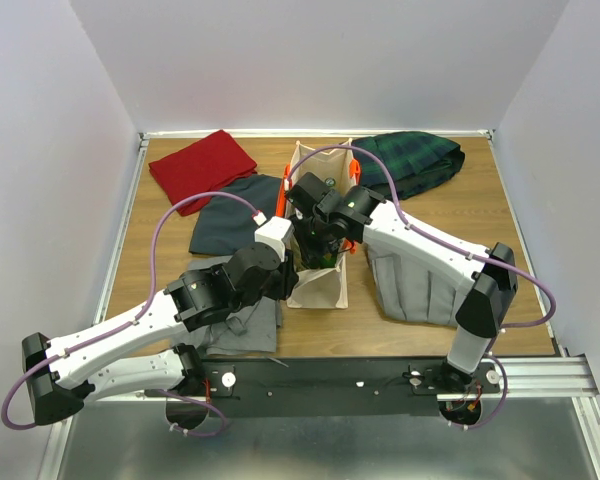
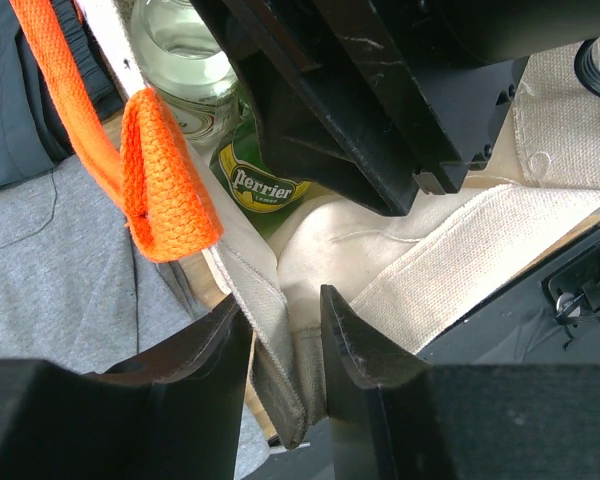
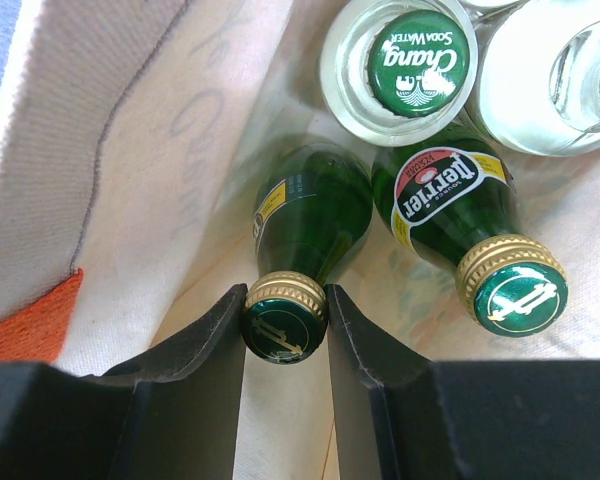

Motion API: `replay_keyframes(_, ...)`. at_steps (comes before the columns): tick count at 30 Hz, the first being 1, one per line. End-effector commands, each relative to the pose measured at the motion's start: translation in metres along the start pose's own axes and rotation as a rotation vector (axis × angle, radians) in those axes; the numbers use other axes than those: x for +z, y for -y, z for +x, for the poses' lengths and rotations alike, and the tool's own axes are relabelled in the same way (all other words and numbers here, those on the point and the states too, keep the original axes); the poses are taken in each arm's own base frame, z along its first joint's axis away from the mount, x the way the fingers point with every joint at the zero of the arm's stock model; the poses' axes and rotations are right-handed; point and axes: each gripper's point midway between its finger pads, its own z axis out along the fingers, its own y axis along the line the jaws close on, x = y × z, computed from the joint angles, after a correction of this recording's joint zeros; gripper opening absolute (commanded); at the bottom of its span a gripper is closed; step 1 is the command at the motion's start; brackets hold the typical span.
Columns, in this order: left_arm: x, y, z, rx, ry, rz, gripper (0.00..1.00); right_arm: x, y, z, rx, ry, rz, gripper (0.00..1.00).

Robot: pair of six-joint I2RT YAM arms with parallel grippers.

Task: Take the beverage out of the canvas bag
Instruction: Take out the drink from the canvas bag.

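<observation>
Green glass is the risk: inside the canvas bag [image 1: 318, 285], the right gripper [image 3: 285, 318] pinches only the gold cap of one Perrier bottle [image 3: 310, 215], which could slip. The left gripper [image 2: 280, 340] clamps the bag's near rim.

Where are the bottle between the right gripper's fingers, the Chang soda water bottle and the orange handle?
green Perrier bottle [image 3: 285, 325]: right wrist view, on its gold-rimmed cap.
Chang soda water bottle [image 3: 420, 62]: right wrist view, on its green cap.
orange handle [image 2: 165, 180]: left wrist view, on its folded end.
</observation>
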Motion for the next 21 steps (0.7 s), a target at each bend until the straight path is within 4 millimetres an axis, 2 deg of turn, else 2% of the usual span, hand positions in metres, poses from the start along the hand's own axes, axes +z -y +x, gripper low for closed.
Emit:
replay_keyframes(1,-0.003,-0.016,0.033,0.057,-0.115,-0.048,0.42,-0.006,-0.002,-0.017,0.02,0.069,0.014,0.01)
replay_keyframes(3,-0.003,-0.015,0.032,0.059,-0.113,-0.046,0.42,-0.016,-0.003,-0.027,0.022,0.108,0.012,0.01)
replay_keyframes(13,-0.003,-0.015,0.033,0.062,-0.116,-0.044,0.42,-0.037,-0.009,-0.058,0.033,0.205,-0.002,0.01)
replay_keyframes(21,-0.003,-0.014,0.032,0.064,-0.116,-0.041,0.42,-0.04,-0.007,-0.062,0.04,0.217,0.007,0.01)
